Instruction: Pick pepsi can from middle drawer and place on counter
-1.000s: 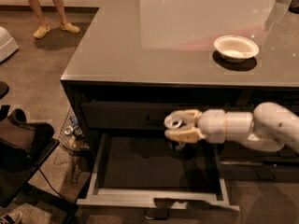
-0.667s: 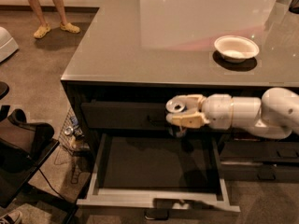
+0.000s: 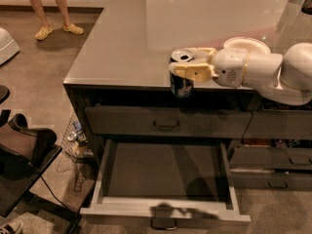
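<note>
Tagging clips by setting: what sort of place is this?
Likely a kitchen or break area: a grey counter over drawers, the middle drawer open, a white bowl on it. The gripper holds the pepsi can at the counter's front edge.

tool at counter edge hides pepsi can mid

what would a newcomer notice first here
The white gripper, shut on a blue can, holding it at the front edge of the counter. Below it the middle drawer stands pulled wide open, its dark inside bare. A white bowl sits on the counter behind the arm.
</note>
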### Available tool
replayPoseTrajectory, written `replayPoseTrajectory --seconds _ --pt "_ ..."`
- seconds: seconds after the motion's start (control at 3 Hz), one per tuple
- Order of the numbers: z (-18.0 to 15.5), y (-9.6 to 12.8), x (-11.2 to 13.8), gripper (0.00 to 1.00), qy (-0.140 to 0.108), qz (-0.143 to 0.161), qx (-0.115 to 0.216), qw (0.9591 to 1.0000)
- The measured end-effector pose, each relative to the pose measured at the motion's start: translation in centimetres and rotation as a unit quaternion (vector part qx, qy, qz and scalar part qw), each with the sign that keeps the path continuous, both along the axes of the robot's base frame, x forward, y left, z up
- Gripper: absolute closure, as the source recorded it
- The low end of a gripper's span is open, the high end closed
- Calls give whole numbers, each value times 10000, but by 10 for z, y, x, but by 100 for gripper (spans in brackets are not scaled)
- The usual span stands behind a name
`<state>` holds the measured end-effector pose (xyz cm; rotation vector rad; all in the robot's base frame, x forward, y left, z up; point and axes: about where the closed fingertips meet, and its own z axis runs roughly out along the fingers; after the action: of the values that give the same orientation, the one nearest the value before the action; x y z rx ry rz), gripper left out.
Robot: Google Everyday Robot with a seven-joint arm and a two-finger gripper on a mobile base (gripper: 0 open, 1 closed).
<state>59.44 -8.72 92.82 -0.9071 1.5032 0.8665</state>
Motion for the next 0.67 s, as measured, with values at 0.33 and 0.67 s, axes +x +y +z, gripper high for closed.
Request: replayPoseTrajectory --seconds 0.33,0.67 --pt "2 2 3 100 -16 -7 37 10000" --pt "6 7 10 100 -60 -20 121 9999"
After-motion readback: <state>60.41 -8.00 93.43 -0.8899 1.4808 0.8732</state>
